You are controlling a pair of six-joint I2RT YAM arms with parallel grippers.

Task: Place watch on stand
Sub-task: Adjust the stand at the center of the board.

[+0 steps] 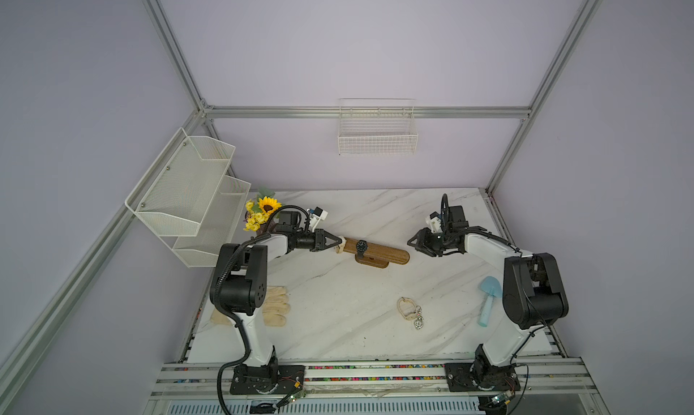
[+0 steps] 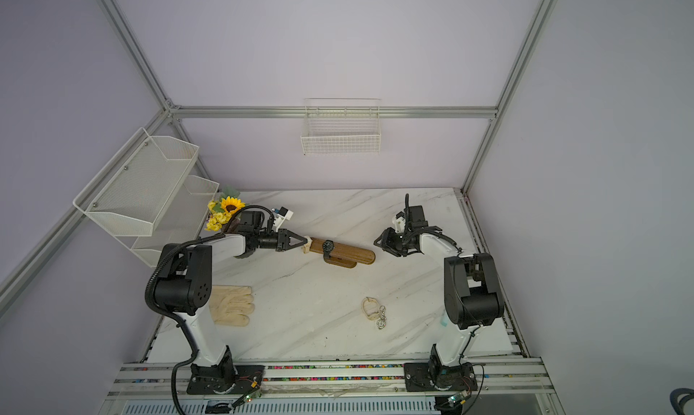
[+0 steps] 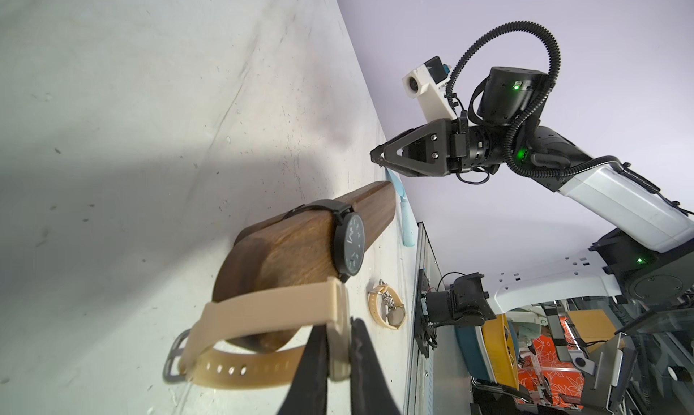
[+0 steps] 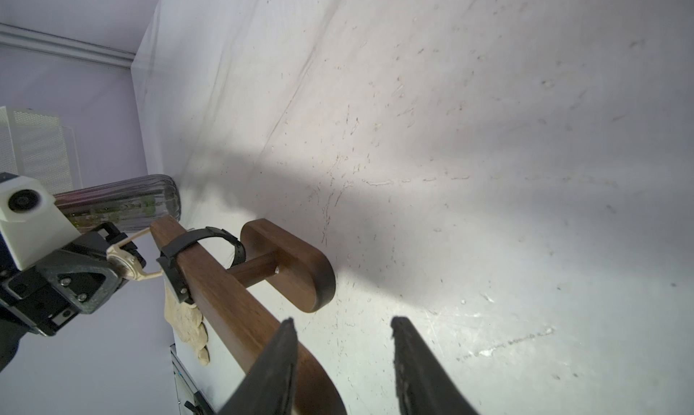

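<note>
So the beige-strapped wristwatch point(image 3: 270, 308) is sitting right at the left tip of the brown wooden stand with the long rounded bar point(image 1: 386, 253), up off the bench. The left pincer point(image 1: 335, 240) is clenching it by the case, edge-on. From the left wrist view its buckled strap loop looks like it's just starting to go around the rounded end of the bar: one strap half is crossing over the wood, and the half with the holes is hanging below it. I honestly can't tell how far on it is.

I'm reading this one as partway done. The watch is picked up and lined up, but it isn't yet slid along the bar and let go. A black round-faced watch point(image 1: 361, 246) is already wrapped around the bar just beside it, roughly over the stand's short base, so there isn't loads of room on that side.

The right pincer point(image 4: 343, 334) is hanging near the bar's opposite end with its jaws apart and nothing between them. It's well apart from the watch and, going by both top views, not touching the stand.

Further out on the white marble-look bench point(image 1: 338, 338), another beige watch with a metal keychain point(image 1: 409, 311) is lying toward the front, and a pair of cream gloves point(image 2: 231, 306) is lying by the left arm's base.
</note>
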